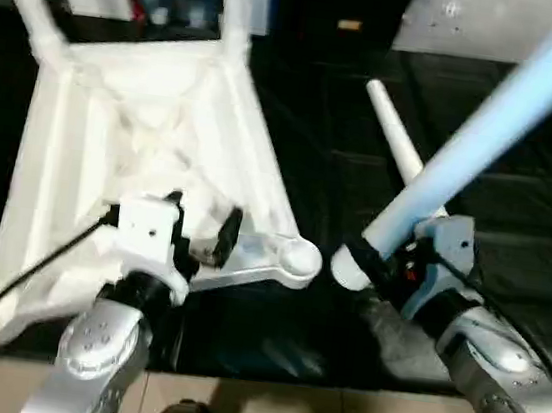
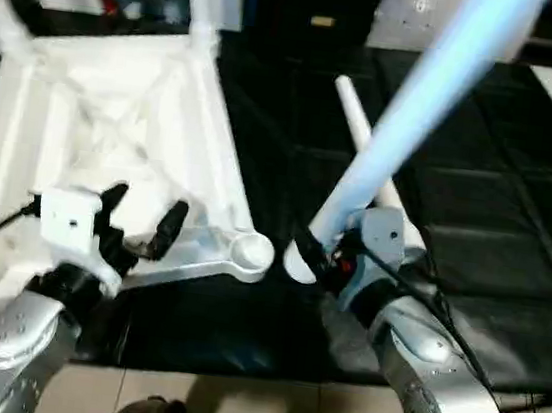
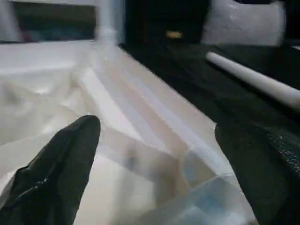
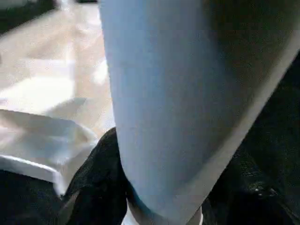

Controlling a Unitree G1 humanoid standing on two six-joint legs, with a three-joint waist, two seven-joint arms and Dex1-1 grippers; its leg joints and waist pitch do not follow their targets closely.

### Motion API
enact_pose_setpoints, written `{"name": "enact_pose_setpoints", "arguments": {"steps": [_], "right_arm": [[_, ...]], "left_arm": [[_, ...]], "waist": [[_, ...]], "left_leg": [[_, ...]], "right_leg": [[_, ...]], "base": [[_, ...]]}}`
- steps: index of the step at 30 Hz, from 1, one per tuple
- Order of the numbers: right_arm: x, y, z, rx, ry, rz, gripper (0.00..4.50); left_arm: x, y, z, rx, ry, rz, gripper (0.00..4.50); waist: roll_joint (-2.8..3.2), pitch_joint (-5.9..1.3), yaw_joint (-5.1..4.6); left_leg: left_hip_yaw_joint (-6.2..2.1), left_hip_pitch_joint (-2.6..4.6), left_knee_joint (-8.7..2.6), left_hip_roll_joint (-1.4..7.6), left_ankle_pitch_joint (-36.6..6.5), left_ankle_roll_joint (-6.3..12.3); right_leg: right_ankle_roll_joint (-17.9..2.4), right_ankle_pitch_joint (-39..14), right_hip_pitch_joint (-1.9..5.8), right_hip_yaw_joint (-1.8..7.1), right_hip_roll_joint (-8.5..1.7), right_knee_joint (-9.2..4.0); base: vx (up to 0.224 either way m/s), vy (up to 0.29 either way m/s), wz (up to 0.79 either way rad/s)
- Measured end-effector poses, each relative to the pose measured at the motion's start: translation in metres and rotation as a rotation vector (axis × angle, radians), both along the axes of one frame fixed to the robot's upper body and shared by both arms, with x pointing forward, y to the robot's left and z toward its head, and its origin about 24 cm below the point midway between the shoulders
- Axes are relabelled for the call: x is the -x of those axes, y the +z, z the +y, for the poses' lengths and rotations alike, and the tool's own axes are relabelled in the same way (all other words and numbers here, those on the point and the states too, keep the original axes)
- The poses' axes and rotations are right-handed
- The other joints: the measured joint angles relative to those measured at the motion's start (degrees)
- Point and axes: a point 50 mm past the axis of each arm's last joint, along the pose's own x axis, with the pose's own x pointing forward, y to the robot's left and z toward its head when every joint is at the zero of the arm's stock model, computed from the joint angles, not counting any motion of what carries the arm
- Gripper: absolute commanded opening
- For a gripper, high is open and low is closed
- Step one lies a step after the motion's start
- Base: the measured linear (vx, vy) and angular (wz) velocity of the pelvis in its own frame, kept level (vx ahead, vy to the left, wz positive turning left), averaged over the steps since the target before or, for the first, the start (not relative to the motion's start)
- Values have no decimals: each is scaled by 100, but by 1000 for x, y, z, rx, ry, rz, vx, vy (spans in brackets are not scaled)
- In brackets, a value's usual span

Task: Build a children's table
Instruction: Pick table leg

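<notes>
The children's table top (image 1: 143, 140) lies upside down on the black bench (image 1: 515, 226), filling the left half of the frame, its ribbed underside facing up. Two legs (image 1: 34, 6) already stand in the far corner sockets at the upper left. The near corner socket (image 1: 298, 260) sits at centre frame, bare and round.

The left tool (image 1: 203, 230) hovers at the lower left over the near edge of the top, its two black fingers (image 3: 61, 164) spread apart with nothing between them; the ribbed underside shows through the gap in the left wrist view.

On the right, the right tool (image 1: 375, 264) is clamped around the thick end of a long white leg (image 1: 499, 113), which slants up and away toward the upper right corner of the frame. That thick end hangs just beside the near corner socket, not in it. Another loose leg (image 1: 395, 136) lies on the bench behind it, at centre frame, pointing toward the top edge.
</notes>
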Motion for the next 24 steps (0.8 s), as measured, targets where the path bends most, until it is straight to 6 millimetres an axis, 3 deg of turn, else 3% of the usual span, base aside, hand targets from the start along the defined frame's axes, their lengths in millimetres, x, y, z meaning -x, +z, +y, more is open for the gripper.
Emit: {"name": "enact_pose_setpoints", "arguments": {"steps": [1, 2, 3, 4, 6, 7, 9, 10, 11, 16, 21, 22, 24], "right_arm": [[0, 1, 1, -28, -7, 1, 188], [0, 1, 3, -49, -3, 1, 188], [0, 1, 3, -51, 2, 3, 188], [0, 0, 0, -35, -1, 8, 188], [-1, 2, -8, -29, -26, -9, 188], [-2, 5, -11, -33, -40, -25, 188], [-5, 9, -11, -46, -42, -47, 188], [-6, 11, -10, -49, -35, -58, 188], [-7, 13, -10, -51, -31, -66, 188], [-16, 28, -5, -86, 19, -126, 188], [-23, 37, -4, -94, 42, -147, 188], [-24, 36, -5, -93, 44, -141, 188], [-27, 32, -5, -73, 67, -120, 188]], "left_arm": [[0, 0, 1, 1, 5, 2, 450], [1, -2, 2, 2, 10, 10, 450], [2, -3, 1, 5, 7, 16, 450], [2, -3, -1, 16, 2, 16, 450], [1, 0, -8, 35, -44, 4, 450], [0, 1, -9, 36, -58, -4, 450], [-2, 1, -8, 11, -98, 2, 450], [-5, 1, -7, -1, -117, 3, 450], [-6, 1, -7, -5, -131, 4, 450], [-26, 9, -1, -118, -372, -11, 450], [-38, 10, 5, -291, -682, 59, 450], [-38, 9, 4, -301, -724, 75, 421], [-40, 2, 1, -367, -863, 135, 414]], "waist": [[-48, -15, 71], [-55, -22, 130], [-71, -24, 220], [-105, -2, 291], [-110, -1, 384], [-95, -11, 398], [-53, -37, 402], [-38, -46, 396], [-45, -46, 384], [-45, -53, 358], [-59, -57, 372], [-60, -58, 374], [-60, -58, 396]], "left_leg": [[2, 2, -3, -9, 13, -6], [-2, 3, -9, -7, 31, 19], [102, -54, 6, 4, 66, 271], [277, -49, 10, 32, 66, 514], [503, 90, -74, 63, 56, 475], [533, 131, -149, 114, 20, 345], [562, 126, -175, 245, 81, 86], [558, 118, -177, 285, 113, -94], [562, 110, -169, 300, 118, -152], [634, 80, -167, 341, 137, -153], [788, 84, -164, 341, 170, -87], [813, 84, -168, 341, 181, -70], [883, 83, -178, 346, 202, -36]], "right_leg": [[-1, -44, -83, 173, 16, 118], [170, -56, -106, 230, 33, 148], [272, 0, -103, 246, 49, 142], [262, 27, -111, 244, 48, 120], [360, 60, -122, 273, 77, 101], [355, 78, -135, 260, 114, 95], [300, 139, -143, 241, 200, 43], [282, 158, -147, 225, 220, 30], [273, 170, -149, 218, 221, 24], [223, 338, -143, 228, 213, -162], [243, 369, -147, 265, 144, -166], [244, 369, -146, 259, 124, -163], [258, 377, -153, 264, 91, -162]], "base": [[-13, -192, 63], [-38, -216, 31], [-20, -212, 1], [-20, -212, 1], [-31, -153, -1], [-45, -130, 1], [-22, -43, -1], [0, 0, 0], [0, 0, 0], [-29, 59, -4], [-24, 38, -1], [0, 0, 0], [0, 0, 0]]}}
